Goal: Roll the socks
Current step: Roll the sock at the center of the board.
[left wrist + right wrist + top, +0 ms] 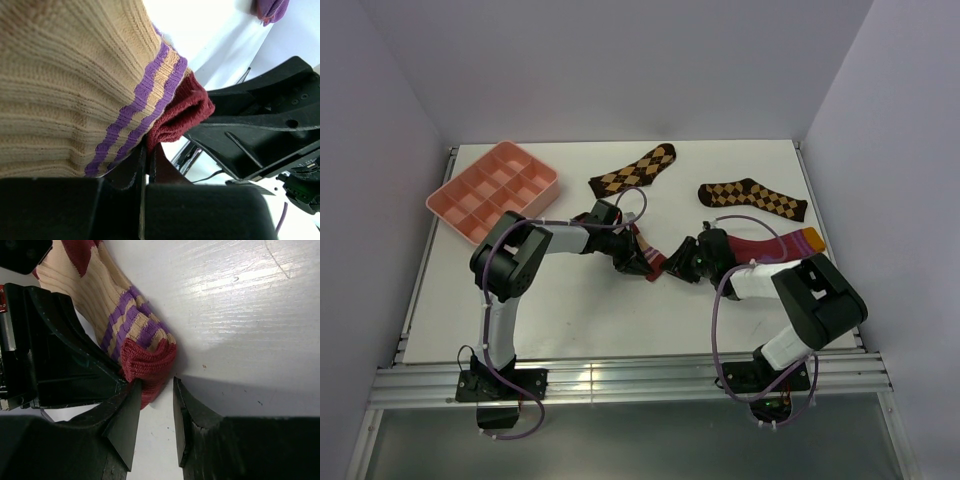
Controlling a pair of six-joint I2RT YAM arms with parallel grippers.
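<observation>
The tan ribbed sock (75, 85) with purple stripes and a maroon cuff sits mid-way across the white counter (620, 325), its cuff end pinched in the closed left pincer (146, 160). The right pincer (156, 382) stands partly spread around nothing, just beside that cuff. The crimson sock (770, 245) with an orange cuff lies by the right arm.

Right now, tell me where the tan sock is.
Top view: the tan sock sits mid-table, pinched by the left gripper, crimson sock to its right.
</observation>
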